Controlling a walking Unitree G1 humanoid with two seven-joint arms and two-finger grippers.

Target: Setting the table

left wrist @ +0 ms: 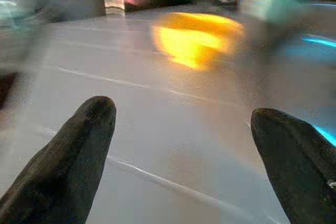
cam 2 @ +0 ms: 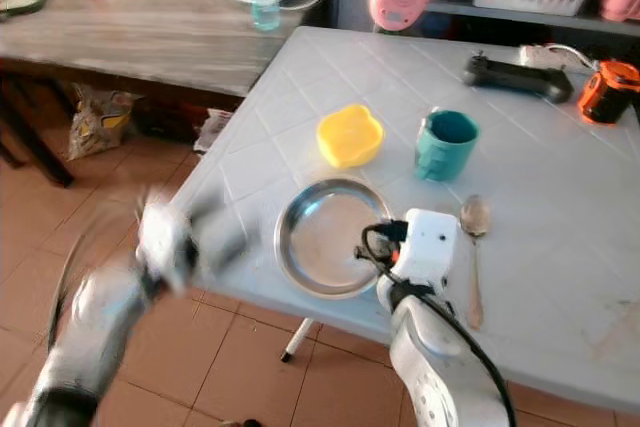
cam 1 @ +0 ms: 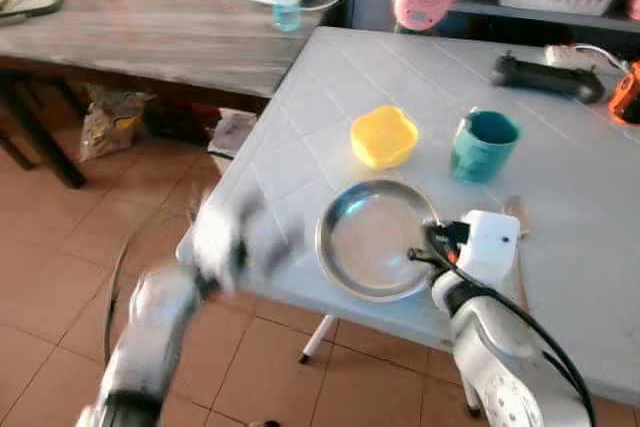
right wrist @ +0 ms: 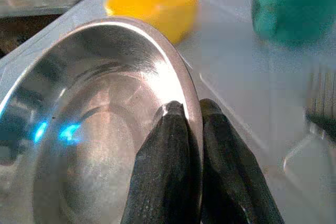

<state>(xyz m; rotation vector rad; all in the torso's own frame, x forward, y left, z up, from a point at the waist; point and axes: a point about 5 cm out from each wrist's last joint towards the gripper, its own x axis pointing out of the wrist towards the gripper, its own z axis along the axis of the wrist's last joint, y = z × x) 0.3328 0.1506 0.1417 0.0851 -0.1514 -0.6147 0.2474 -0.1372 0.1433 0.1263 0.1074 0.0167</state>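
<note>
Right wrist view shows the right gripper (right wrist: 191, 114) pinched shut on the rim of the plate (right wrist: 79, 114), one finger inside, one outside. Beyond the plate sit the yellow bowl (cam 1: 384, 135) and teal cup (cam 1: 484, 145); a fork (cam 2: 473, 219) lies beside the plate. The left gripper (left wrist: 184, 129), blurred, hangs spread wide near the plate's left side. Plate placing looks in hand; next, probably moving it further right.

No legible text, labels, brands or numbers on anything in view
</note>
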